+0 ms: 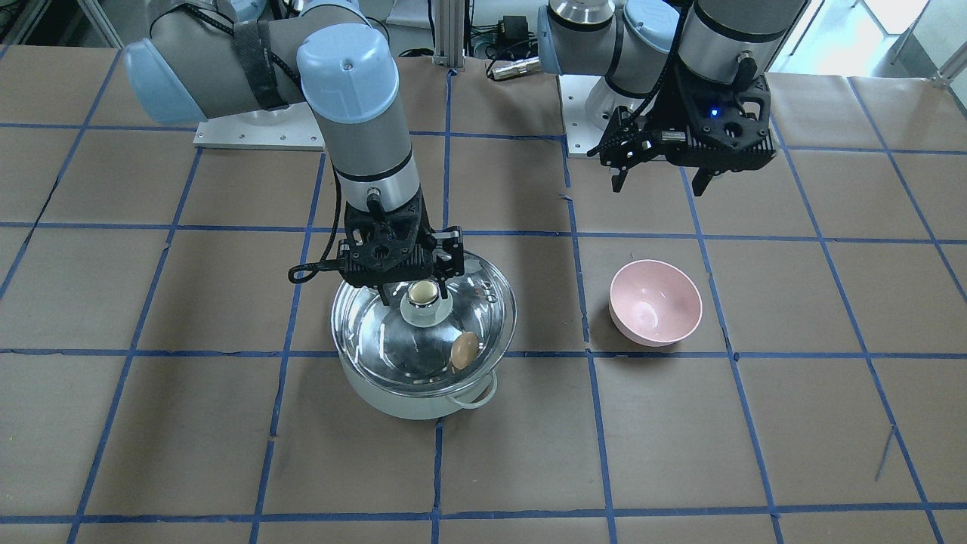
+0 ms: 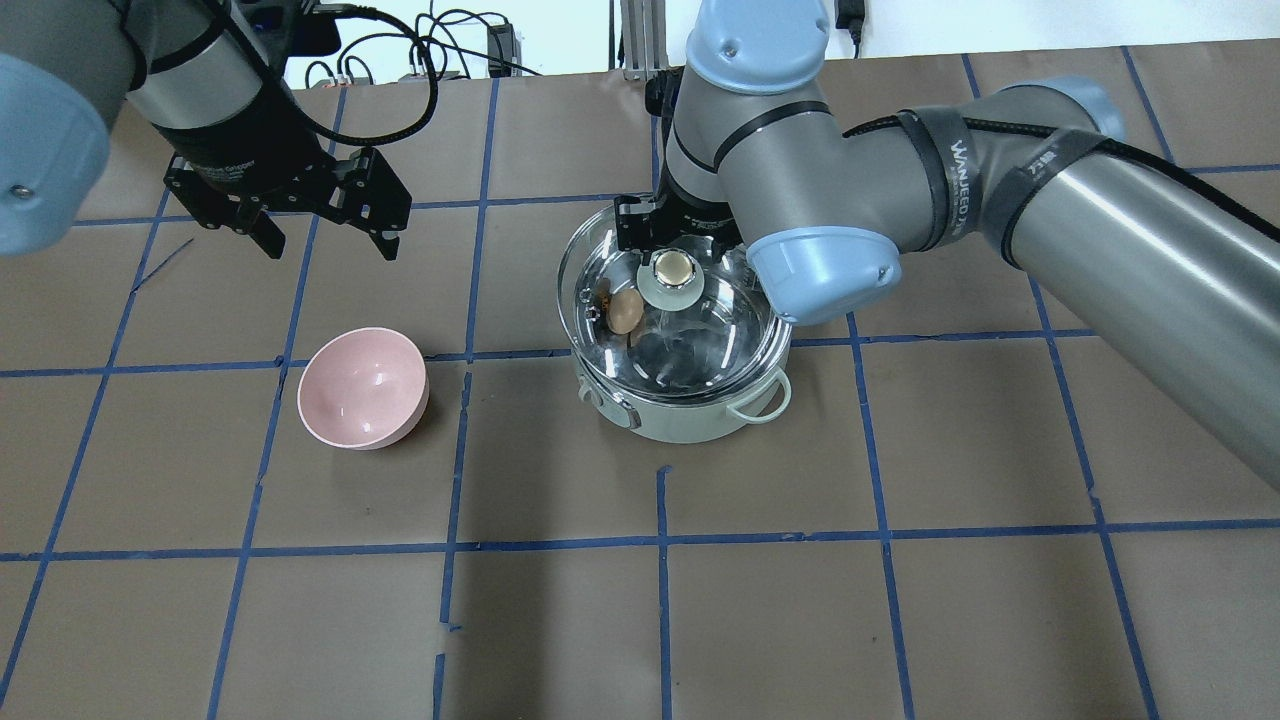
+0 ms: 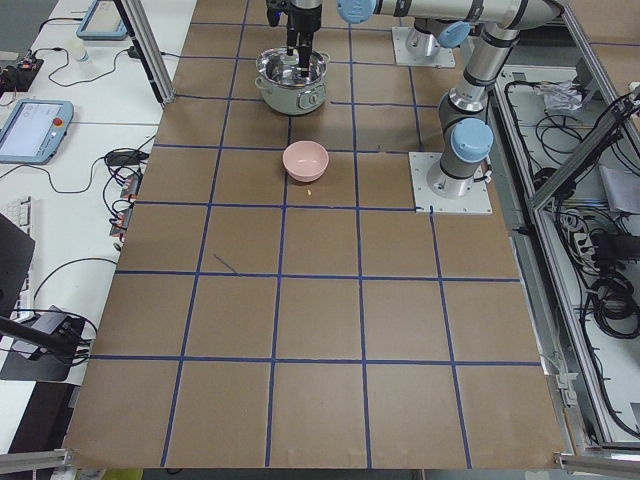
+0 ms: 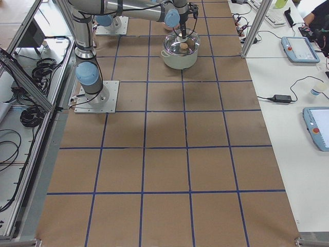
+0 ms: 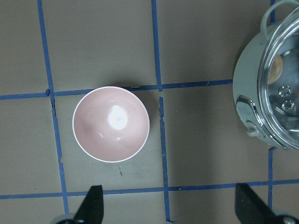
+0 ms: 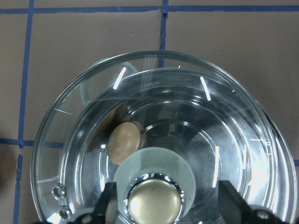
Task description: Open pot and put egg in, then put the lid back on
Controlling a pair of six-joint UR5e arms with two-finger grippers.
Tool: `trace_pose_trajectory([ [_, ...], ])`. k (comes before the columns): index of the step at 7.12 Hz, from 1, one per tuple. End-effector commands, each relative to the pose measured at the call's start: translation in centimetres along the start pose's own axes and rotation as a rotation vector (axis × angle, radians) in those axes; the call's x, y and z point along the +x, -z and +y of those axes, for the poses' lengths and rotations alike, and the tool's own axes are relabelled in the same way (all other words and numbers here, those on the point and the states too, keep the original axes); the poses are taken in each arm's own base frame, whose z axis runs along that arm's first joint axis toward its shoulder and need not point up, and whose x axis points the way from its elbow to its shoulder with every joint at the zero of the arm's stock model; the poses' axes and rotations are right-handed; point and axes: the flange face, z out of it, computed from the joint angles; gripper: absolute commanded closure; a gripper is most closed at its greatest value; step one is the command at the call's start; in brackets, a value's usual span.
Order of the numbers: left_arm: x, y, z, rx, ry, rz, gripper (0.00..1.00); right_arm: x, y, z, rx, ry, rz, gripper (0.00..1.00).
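The mint-green pot stands mid-table with the brown egg inside, seen through the glass lid. The lid lies over the pot, slightly off-centre from its rim; I cannot tell whether it is seated. My right gripper hangs over the lid with a finger on each side of the shiny knob. In the right wrist view gaps show between the fingers and the knob, so this gripper is open. My left gripper is open and empty, above the table behind the pink bowl.
The pink bowl is empty and sits about one grid square from the pot, on my left. The pot's loop handle sticks out toward the robot's side. Brown paper with blue tape lines covers the table.
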Motion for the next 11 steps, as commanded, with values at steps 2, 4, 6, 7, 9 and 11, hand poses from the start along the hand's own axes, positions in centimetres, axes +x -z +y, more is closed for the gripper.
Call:
trace_pose_trajectory([
  [2, 0.1, 0.1, 0.0, 0.001, 0.001, 0.0, 0.0, 0.6, -1.5, -0.5, 0.007, -0.012, 0.037, 0.19],
  [4, 0.1, 0.0, 0.0, 0.0, 0.003, 0.001, 0.0, 0.3, -0.6, -1.2, 0.036, -0.088, 0.019, 0.19],
  [6, 0.1, -0.1, 0.0, -0.002, 0.004, 0.001, 0.0, 0.1, -0.3, -1.5, 0.042, -0.092, 0.01, 0.18],
  [7, 0.1, -0.1, 0.0, -0.002, 0.004, 0.001, 0.0, 0.2, -0.8, -1.3, 0.033, -0.089, 0.013, 0.19],
  [9, 0.1, -0.2, -0.1, -0.003, 0.007, 0.001, 0.0, 0.6, -2.3, -0.5, 0.006, -0.086, 0.031, 0.19],
  [11, 0.1, -0.2, -0.1, -0.003, 0.007, 0.003, 0.0, 0.8, -2.9, -0.1, -0.007, -0.082, 0.038, 0.19],
])
